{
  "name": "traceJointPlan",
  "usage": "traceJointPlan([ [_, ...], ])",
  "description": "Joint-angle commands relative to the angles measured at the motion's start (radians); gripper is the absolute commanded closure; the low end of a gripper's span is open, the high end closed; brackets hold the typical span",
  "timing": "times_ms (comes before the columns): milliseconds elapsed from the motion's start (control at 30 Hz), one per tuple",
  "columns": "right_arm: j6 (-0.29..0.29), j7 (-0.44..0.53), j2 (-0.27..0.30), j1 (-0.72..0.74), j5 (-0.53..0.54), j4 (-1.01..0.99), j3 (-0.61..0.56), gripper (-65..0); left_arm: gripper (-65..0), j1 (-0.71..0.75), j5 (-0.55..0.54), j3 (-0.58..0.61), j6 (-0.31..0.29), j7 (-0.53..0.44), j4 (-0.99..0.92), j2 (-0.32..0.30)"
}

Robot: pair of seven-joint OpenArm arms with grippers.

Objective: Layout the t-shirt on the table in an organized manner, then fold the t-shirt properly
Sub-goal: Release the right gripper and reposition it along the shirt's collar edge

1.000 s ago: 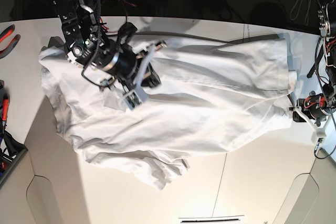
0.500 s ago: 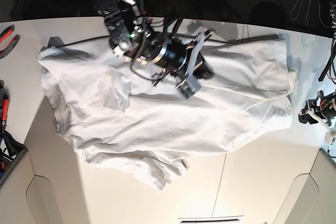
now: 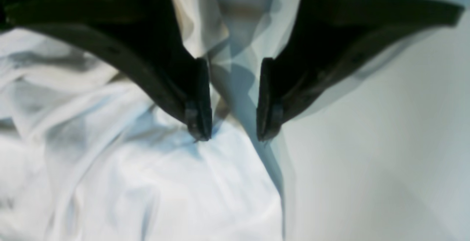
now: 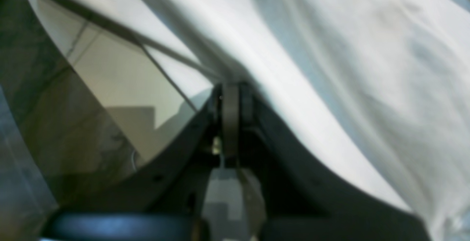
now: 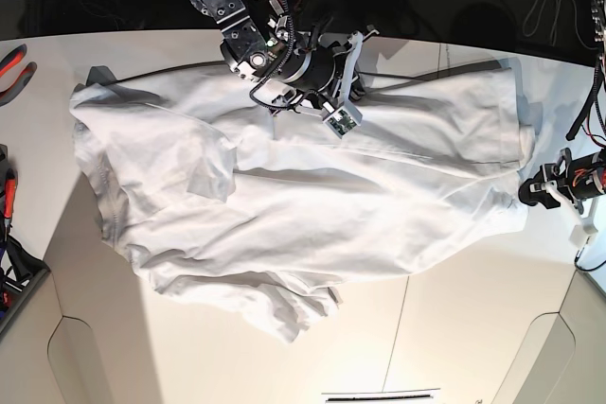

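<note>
So we're in the layout step, no folding yet. The shirt (image 5: 312,196) is spread wide across the table (image 5: 454,328) but it's rumpled, with a bunched wad hanging down around 6 o'clock and a flipped-over flap toward 9.

Right gripper (image 5: 331,101) is up at 12 o'clock over the shirt's far edge. In its wrist view the jaws are pressed together with cloth draped right against the tips (image 4: 230,97). Can't honestly tell if it's pinching fabric or just shut next to it.

Left gripper (image 5: 540,191) sits at 3 o'clock, right by the shirt's edge. Its jaws stand partly apart, straddling a ridge of cloth (image 3: 235,86) at the border between shirt and bare table, not clamped on anything.

My guess for the next move: the left one needs to close on that hem ridge, then both pull outward to take up slack. After that, the wad at 6 o'clock needs dragging flat before any fold makes sense. Risk is grabbing two layers at once.
</note>
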Motion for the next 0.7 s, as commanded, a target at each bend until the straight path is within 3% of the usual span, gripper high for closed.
traceJointPlan([
  [0,-0.008,-0.003,-0.003,0.010,-0.007,0.010,-0.001,0.0,-26.2,-0.021,-0.018,-0.005,-0.021,-0.009,0.015,-0.025],
  [133,-0.008,-0.003,-0.003,0.010,-0.007,0.010,-0.001,0.0,-31.2,-0.019,-0.023,-0.005,-0.021,-0.008,0.015,-0.025],
  [300,-0.007,-0.003,-0.003,0.010,-0.007,0.010,-0.001,0.0,-30.3,-0.019,-0.161,-0.005,-0.021,-0.003,0.015,-0.020],
  [333,-0.007,-0.003,-0.003,0.010,-0.007,0.010,-0.001,0.0,-26.7,-0.019,-0.187,-0.005,-0.021,0.006,0.015,-0.016],
  [433,-0.008,-0.004,-0.003,0.010,-0.007,0.010,-0.001,0.0,-7.1,-0.019,-0.213,-0.005,-0.021,0.020,0.015,0.002],
  [500,-0.008,-0.004,-0.003,0.010,-0.007,0.010,-0.001,0.0,-1.3,-0.019,-0.212,-0.005,-0.021,0.021,0.015,0.013],
  [600,-0.007,-0.007,-0.003,0.007,-0.007,0.010,-0.001,0.0,-3.3,-0.021,-0.167,-0.005,-0.021,0.006,0.015,0.016],
  [667,-0.008,-0.007,-0.003,0.007,-0.007,0.010,-0.001,0.0,-14.9,-0.025,-0.106,-0.005,-0.021,-0.040,0.015,0.007],
])
